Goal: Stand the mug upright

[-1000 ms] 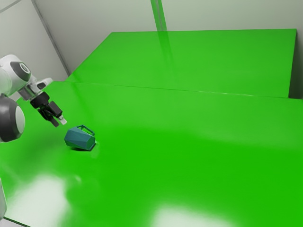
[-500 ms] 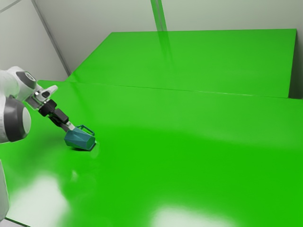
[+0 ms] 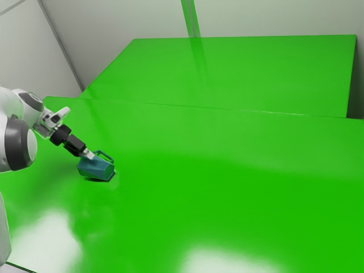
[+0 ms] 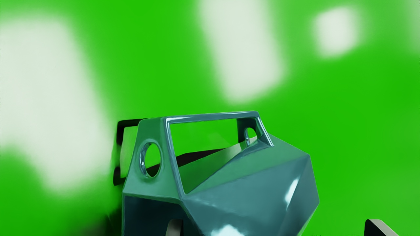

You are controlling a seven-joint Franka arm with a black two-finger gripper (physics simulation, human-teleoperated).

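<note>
- The faceted teal mug [image 3: 95, 168] is seen lying on its side, left of centre in the exterior view, its angular handle [image 3: 104, 156] turned toward the frame's top.
- The black two-finger gripper [image 3: 89, 154] is held at the mug's upper left in that view.
- In the wrist view, the fingers [image 4: 374, 229] are spread wide; one is seen against the mug's dark mouth, the other is set apart from its body, and nothing is gripped.
- The mug is supported by a glossy green table [image 3: 227, 187].

Exterior view from arm's [image 3: 20, 142] side, angled down, wrist close, mug [image 3: 95, 168] in both
</note>
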